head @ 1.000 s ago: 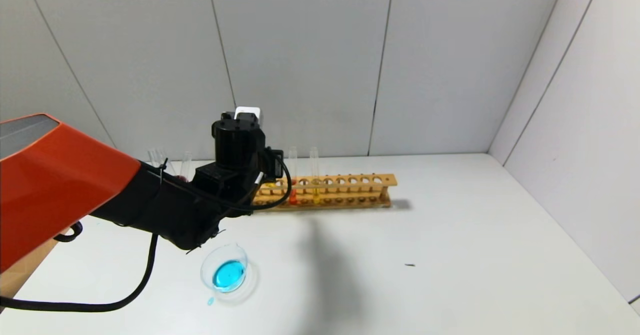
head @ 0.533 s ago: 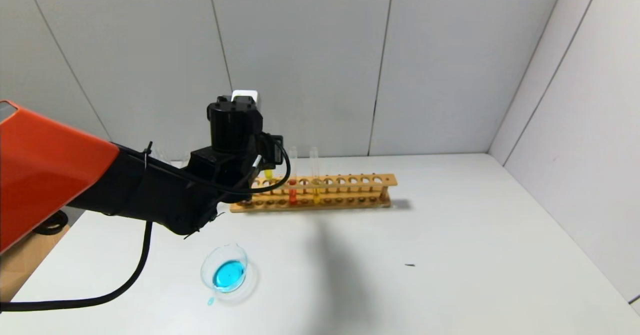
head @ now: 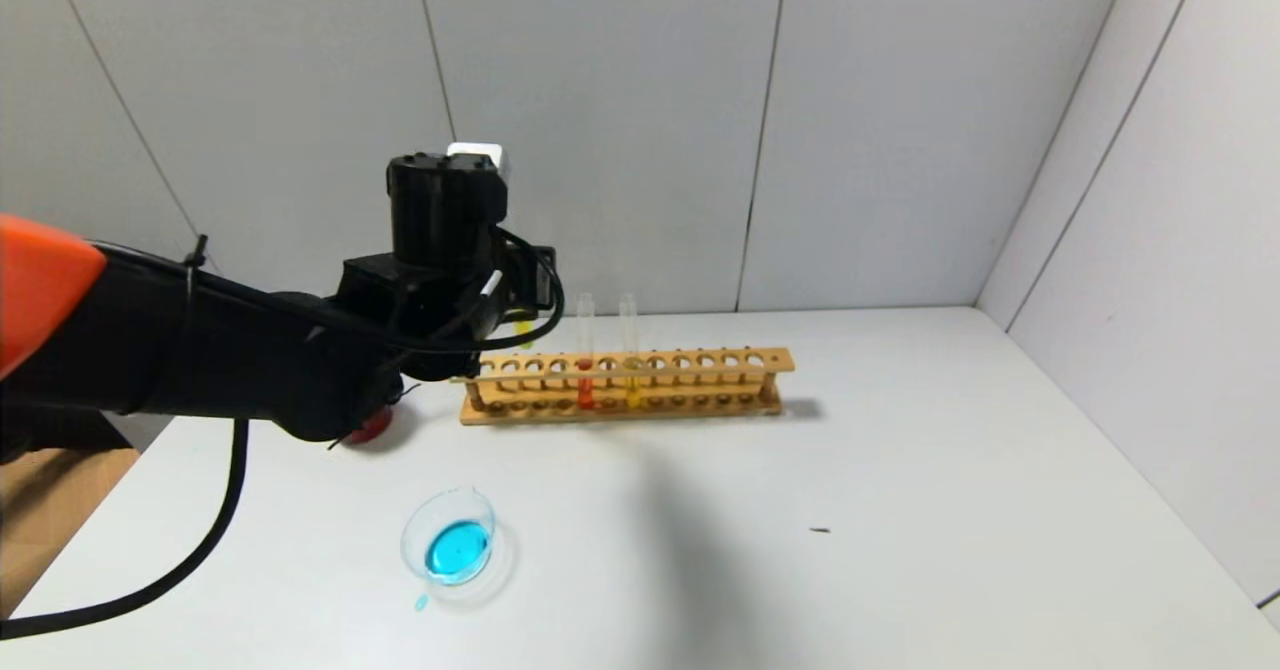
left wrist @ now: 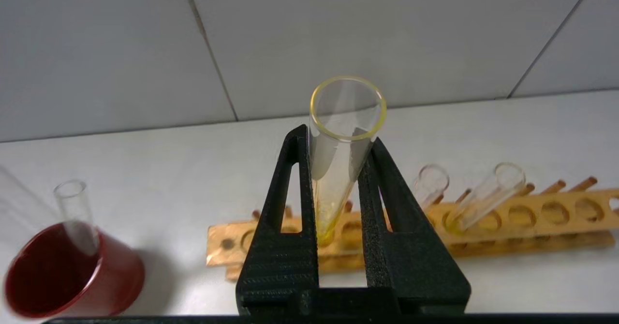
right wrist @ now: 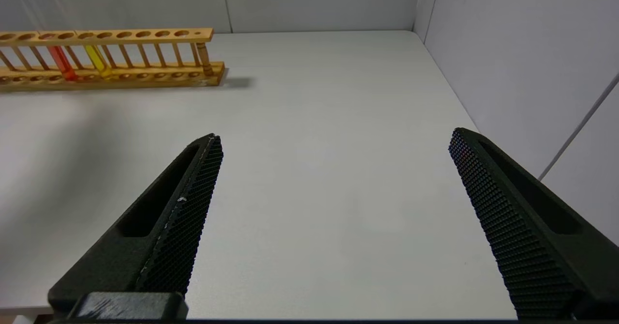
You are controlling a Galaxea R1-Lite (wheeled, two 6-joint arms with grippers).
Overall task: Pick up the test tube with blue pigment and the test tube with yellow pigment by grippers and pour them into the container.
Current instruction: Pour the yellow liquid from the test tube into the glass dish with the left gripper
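The white table (head: 900, 510) is bounded by grey panel walls at the rear and on the right; its right half and front centre lie bare, giving wide room there. The left arm (head: 200, 360), black with an orange-red shell, reaches across the left rear area, raised above the table surface.

A long wooden rack (head: 628, 386) with two rows of round holes stands near the rear wall. It holds two upright glass tubes side by side: one with red-orange liquid (head: 585, 365) and one yellow tube (head: 629, 362).

The left gripper (left wrist: 338, 179) is above the left end of the rack, its ribbed black fingers (left wrist: 290, 208) clamped on the test tube with yellow pigment (left wrist: 341, 145), a slim clear tube with yellow liquid at its lower end, lifted clear of the rack holes.

A dark red opaque cup (left wrist: 67, 275) sits left of the rack, partly under the arm, with a clear empty tube (left wrist: 72, 208) leaning in it.

The container (head: 450, 545), a shallow clear glass bowl with a lip, stands in the front left area, well apart from the rack, and holds blue liquid. A small blue drop (head: 421, 604) lies just beside its lip.

The right gripper (right wrist: 333, 217) hangs over the bare right side, fingers spread wide, holding nothing
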